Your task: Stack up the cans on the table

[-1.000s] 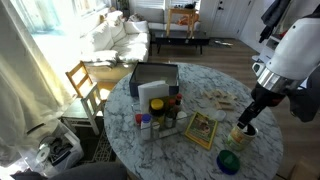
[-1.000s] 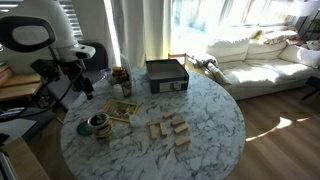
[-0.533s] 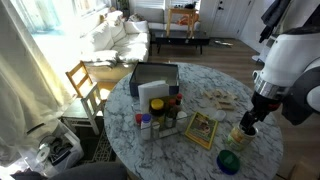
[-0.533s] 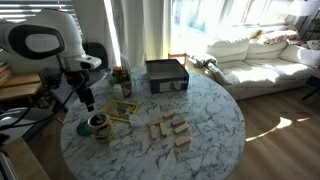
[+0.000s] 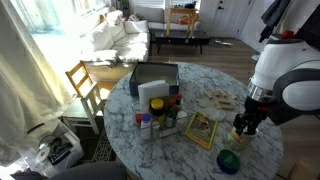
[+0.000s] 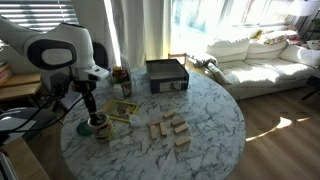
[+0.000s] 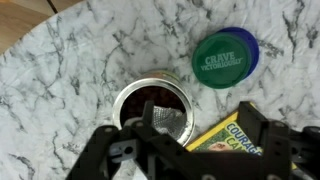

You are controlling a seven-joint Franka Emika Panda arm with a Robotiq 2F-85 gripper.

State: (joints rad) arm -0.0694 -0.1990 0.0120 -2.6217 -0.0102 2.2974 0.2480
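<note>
The round marble table fills the wrist view, and all the work lies near its edge, well apart from the dark box and bottles seen at the middle in both exterior views. The single arm is posed over that edge with the gripper pointing down. Its jaws are spread wide in the wrist view and nothing is held between them. 1 can is seen on the marble. The open-topped can stands upright almost directly beneath the gripper, with its silvery rim and dark inside turned up to the camera. It is set a little to the left of the midline between the fingers in that view. A loose green lid lies flat near it, apart from it, up and to the right in the wrist view. The corner of a yellow-green booklet lies just beside the open-topped can, under the right-hand finger. In an exterior view the gripper hangs close above a pale can, with the loose green lid nearer the table's rim; whether the fingertips are already level with the can's top cannot be made out at that size. Since the can's long axis is vertical, closing the fingers on its rim, one inside and one outside, is judged to be what the coming grasp turns on.
</note>
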